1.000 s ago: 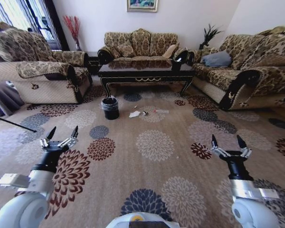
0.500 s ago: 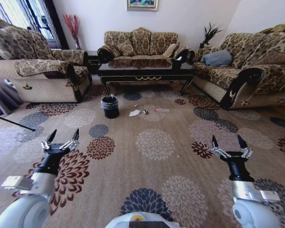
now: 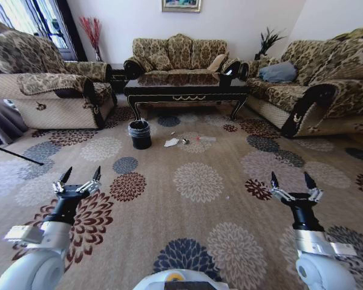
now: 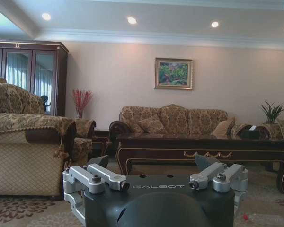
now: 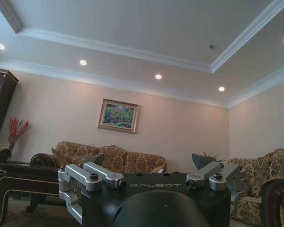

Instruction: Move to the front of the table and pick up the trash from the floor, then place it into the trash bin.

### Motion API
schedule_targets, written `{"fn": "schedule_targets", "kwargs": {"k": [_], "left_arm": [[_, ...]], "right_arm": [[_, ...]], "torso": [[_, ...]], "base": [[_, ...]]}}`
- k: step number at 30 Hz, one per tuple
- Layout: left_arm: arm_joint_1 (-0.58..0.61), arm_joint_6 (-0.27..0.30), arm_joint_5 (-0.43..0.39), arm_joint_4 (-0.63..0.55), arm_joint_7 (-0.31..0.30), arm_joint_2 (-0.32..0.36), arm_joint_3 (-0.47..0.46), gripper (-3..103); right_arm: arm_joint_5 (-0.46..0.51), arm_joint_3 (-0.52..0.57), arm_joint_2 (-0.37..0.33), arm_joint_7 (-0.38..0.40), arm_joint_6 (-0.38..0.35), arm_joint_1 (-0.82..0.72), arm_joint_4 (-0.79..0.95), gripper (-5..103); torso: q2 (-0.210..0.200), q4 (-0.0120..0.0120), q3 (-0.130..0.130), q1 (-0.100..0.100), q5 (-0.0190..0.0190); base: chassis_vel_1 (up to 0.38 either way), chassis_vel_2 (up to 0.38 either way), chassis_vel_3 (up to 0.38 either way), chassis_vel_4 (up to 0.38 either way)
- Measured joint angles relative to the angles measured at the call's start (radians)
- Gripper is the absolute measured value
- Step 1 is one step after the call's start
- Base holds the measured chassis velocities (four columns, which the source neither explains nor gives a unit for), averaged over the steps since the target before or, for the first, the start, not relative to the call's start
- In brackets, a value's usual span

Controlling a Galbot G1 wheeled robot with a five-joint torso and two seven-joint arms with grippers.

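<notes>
Head view high, looking down; wrist views low, forward; all share table (image 3: 186,90).

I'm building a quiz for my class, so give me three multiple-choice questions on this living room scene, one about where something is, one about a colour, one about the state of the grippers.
1. Where is the trash bin?
A. On the table
B. On the carpet before the table's left end
C. Beside the right sofa

2. What colour is the trash bin?
A. Black
B. White
C. Red

3. How are the grippers?
A. Both open, empty
B. Left holds trash
C. Both shut

Answers:
1 B, it stands on the floor before the table, with the trash to its right.
2 A, its bucket is black.
3 A, the left gripper and right gripper have spread fingers with nothing between them.
</notes>
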Motion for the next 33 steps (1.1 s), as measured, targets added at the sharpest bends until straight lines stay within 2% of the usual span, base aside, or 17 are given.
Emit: {"fn": "schedule_targets", "kwargs": {"k": [2,5,18,24,27,33], "left_arm": [[0.006,0.003,0.008,0.002,-0.013,-0.002,0.01,100],[0.009,0.005,0.017,0.006,-0.021,-0.005,0.018,100],[0.015,-0.01,0.054,0.039,-0.022,-0.024,0.04,100],[0.025,0.034,0.123,0.073,-0.015,-0.031,0.058,100],[0.016,0.068,0.117,0.068,-0.034,-0.031,0.067,100],[-0.004,0.086,0.124,0.056,-0.034,-0.016,0.058,100]], "right_arm": [[-0.005,-0.001,0.0,0.0,0.0,0.003,-0.006,100],[-0.009,-0.002,0.003,0.003,-0.002,0.001,-0.009,100],[-0.038,-0.017,0.016,0.001,-0.003,0.0,-0.039,100],[-0.057,-0.034,0.016,-0.005,-0.003,0.005,-0.079,100],[-0.075,-0.039,0.003,0.003,-0.054,-0.006,-0.085,100],[-0.045,-0.037,-0.031,0.001,-0.134,-0.031,-0.052,100]], "torso": [[-0.013,0.0,-0.013,0.0,0.0],[-0.018,0.0,-0.017,0.0,0.0],[-0.019,0.0,-0.017,0.0,0.0],[-0.016,0.0001,-0.014,0.0,0.0001],[-0.014,0.0001,-0.014,0.0,0.0001],[-0.013,-0.0001,-0.012,0.0,0.0002]], "base": [[0.0,0.0,0.0,0.0],[0.0,0.0,0.0,0.0],[-0.019,0.018,0.019,-0.021],[-0.141,0.145,0.131,-0.128],[-0.213,0.193,0.2,-0.205],[-0.273,0.247,0.276,-0.283]]}}
